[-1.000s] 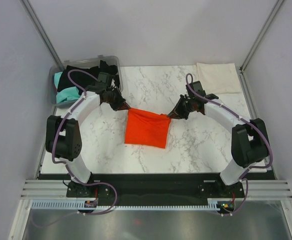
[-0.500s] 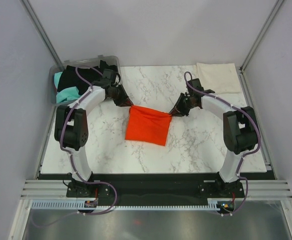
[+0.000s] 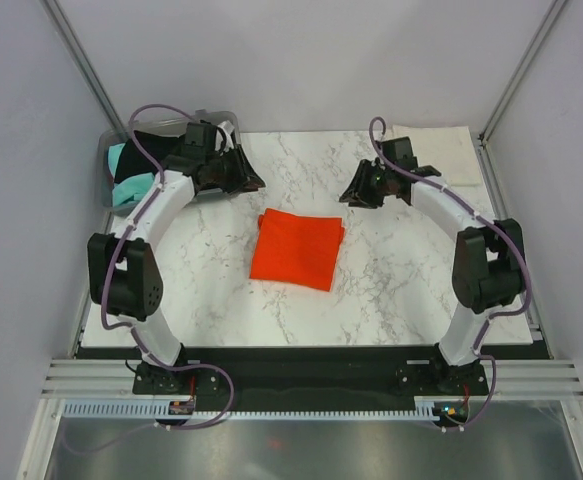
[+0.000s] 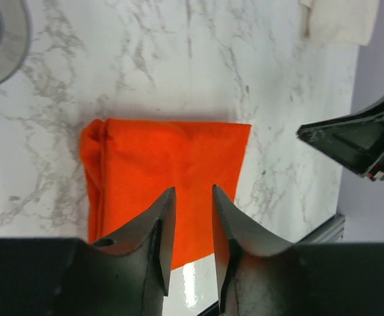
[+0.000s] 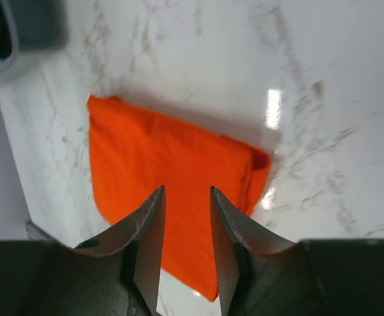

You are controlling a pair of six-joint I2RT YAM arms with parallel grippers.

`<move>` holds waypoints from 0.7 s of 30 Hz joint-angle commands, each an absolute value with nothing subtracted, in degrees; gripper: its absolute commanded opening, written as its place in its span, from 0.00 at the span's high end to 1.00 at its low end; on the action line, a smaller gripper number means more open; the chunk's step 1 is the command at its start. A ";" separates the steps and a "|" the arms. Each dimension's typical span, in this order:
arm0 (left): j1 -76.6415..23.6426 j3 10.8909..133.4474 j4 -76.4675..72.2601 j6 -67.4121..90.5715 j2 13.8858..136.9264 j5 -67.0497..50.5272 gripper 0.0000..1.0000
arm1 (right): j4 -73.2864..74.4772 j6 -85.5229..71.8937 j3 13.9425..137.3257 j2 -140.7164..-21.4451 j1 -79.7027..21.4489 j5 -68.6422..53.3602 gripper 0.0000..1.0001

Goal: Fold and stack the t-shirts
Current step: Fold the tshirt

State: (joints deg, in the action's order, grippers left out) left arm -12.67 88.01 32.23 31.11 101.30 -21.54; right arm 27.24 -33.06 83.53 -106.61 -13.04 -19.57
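Note:
The orange-red t-shirt point(image 3: 297, 248) lies folded flat as a rectangle in the middle of the marble table; it also shows in the left wrist view point(image 4: 159, 178) and the right wrist view point(image 5: 165, 178). My left gripper point(image 3: 254, 183) hovers above its far left corner, open and empty point(image 4: 192, 197). My right gripper point(image 3: 348, 197) hovers above its far right corner, open and empty point(image 5: 186, 197). A cream-white t-shirt point(image 3: 431, 155) lies folded at the far right corner. Black and teal t-shirts point(image 3: 141, 165) lie in the bin.
A clear grey plastic bin point(image 3: 116, 150) stands at the far left corner. The marble table point(image 3: 401, 290) ends at a black strip near the arm bases. Grey walls close in both sides.
Both grippers let go of the orange-red shirt's far corners and rose back away from it. The shirt's far edge has dropped flat onto the table.

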 commanded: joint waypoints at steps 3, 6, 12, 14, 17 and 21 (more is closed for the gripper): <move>-14.15 77.71 17.52 32.94 101.60 -36.55 0.70 | 0.06 -49.67 67.18 -100.98 -19.60 -30.66 0.64; -14.85 72.00 6.12 35.93 102.91 -37.61 0.70 | -18.69 -57.98 59.86 -104.40 -20.83 -34.35 0.76; -14.68 64.42 -10.80 42.97 109.33 -39.20 0.72 | -34.97 -61.61 55.99 -113.46 -18.99 -39.11 0.86; -14.77 65.21 -9.76 42.37 111.08 -36.40 0.73 | -38.14 -62.84 55.11 -115.92 -17.76 -40.16 0.86; -14.59 68.36 -5.99 40.35 114.50 -33.58 0.72 | -37.97 -62.49 55.19 -118.56 -16.35 -41.39 0.85; -14.50 71.98 -0.35 38.06 117.95 -30.59 0.73 | -36.04 -61.52 55.90 -122.15 -15.12 -41.48 0.83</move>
State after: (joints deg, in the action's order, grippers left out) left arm -14.81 68.75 -0.97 39.55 116.18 -33.89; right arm -32.03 -61.65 55.09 -119.61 -15.73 -39.38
